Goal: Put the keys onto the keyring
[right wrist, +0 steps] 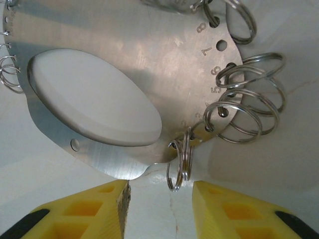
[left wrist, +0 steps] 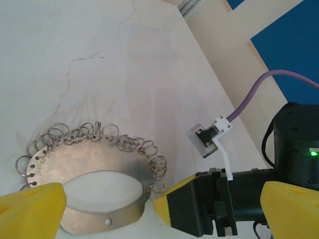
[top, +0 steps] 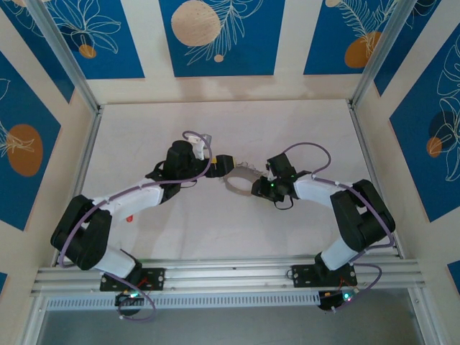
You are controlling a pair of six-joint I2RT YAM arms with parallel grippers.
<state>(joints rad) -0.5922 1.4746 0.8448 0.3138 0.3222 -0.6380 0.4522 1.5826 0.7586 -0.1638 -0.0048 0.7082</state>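
Note:
The keyring [top: 241, 178] is a flat metal hoop [left wrist: 65, 162] with an oval hole and several small split rings along its edge, lying mid-table between both arms. My left gripper [left wrist: 163, 199] is wide open over its left end and holds nothing. My right gripper [right wrist: 160, 199] is partly open; a pair of split rings [right wrist: 179, 162] hangs off the hoop's [right wrist: 124, 40] rim just ahead of its yellow fingertips [right wrist: 99, 204], touching neither. One of its fingers [left wrist: 172, 204] nears the hoop's ring-lined edge. The key [top: 130, 218], a tiny red piece, lies on the table beside my left arm.
Aluminium rails [top: 230, 273] run along the near edge, with posts at the left and right sides. Blue and cream panels wall in the table. A purple cable [left wrist: 249, 99] and a small camera block [left wrist: 203, 139] ride on the right arm.

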